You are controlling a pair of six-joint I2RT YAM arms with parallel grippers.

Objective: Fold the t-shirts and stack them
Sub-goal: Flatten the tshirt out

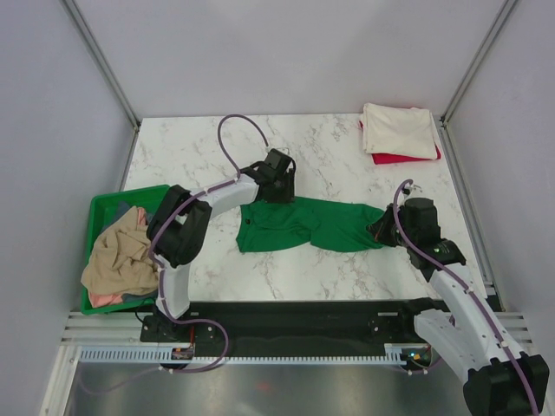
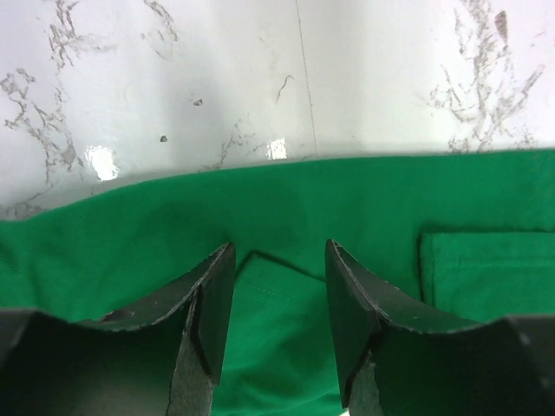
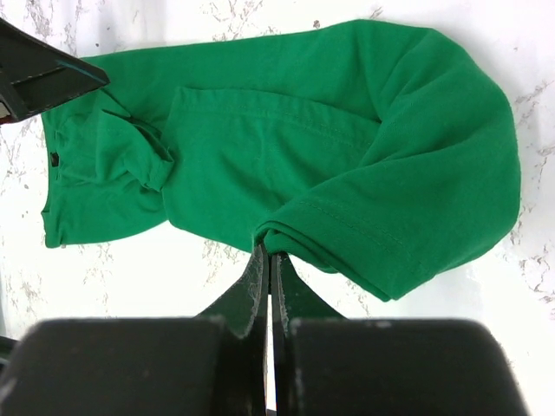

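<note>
So the green shirt (image 1: pixel 303 225) is lying in the middle of the table (image 1: pixel 347 147), stretched left to right and only half folded, with a sleeve tucked over on the left side and the right end folded over on top. The cream shirt (image 1: pixel 399 128) sits folded on top of the red shirt (image 1: pixel 403 158) in the far right corner, well apart from it. The tan shirt (image 1: pixel 121 256) is a crumpled heap in the bin (image 1: pixel 130 198) on the left.

The left gripper (image 2: pixel 277 251) is down at the green shirt's far edge with its jaws about halfway apart. There's a little ridge of cloth between them, but nothing looks pinched. The right gripper (image 3: pixel 264 256) is fully closed, tips right at the folded hem on the right end. I honestly can't tell if it has any cloth nipped in there or is just touching it.

Handling-wise it's thin, light, floppy knit, so it will sag and drag on the marble and the layers will slide over each other. My guess is you want to grab seams or folded edges, both layers at once, near the two ends. That way it lifts flat instead of bunching
</note>
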